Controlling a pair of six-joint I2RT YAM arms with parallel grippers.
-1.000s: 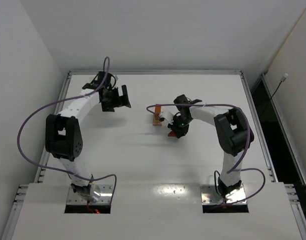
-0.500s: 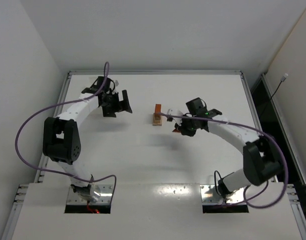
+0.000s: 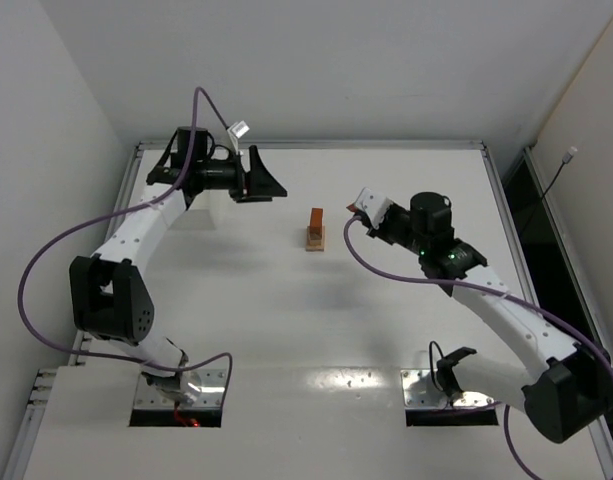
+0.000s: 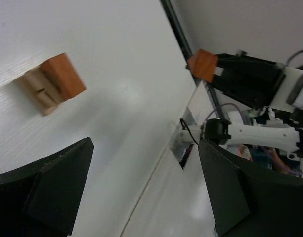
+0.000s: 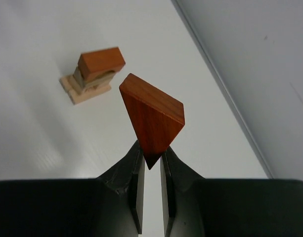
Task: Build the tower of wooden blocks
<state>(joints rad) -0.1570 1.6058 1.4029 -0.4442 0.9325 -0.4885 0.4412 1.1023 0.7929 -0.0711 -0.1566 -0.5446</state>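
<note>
White table point(image 3: 286, 320) holds tower point(image 3: 314, 231); right end effector point(image 5: 151, 162) clamps wedge point(image 5: 153, 118), left end effector point(image 3: 264, 183) released

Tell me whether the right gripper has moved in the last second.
Yes. In the top view the right gripper, gripping a wedge, was close beside the tower; now it sits higher up, a clear gap between.
</note>
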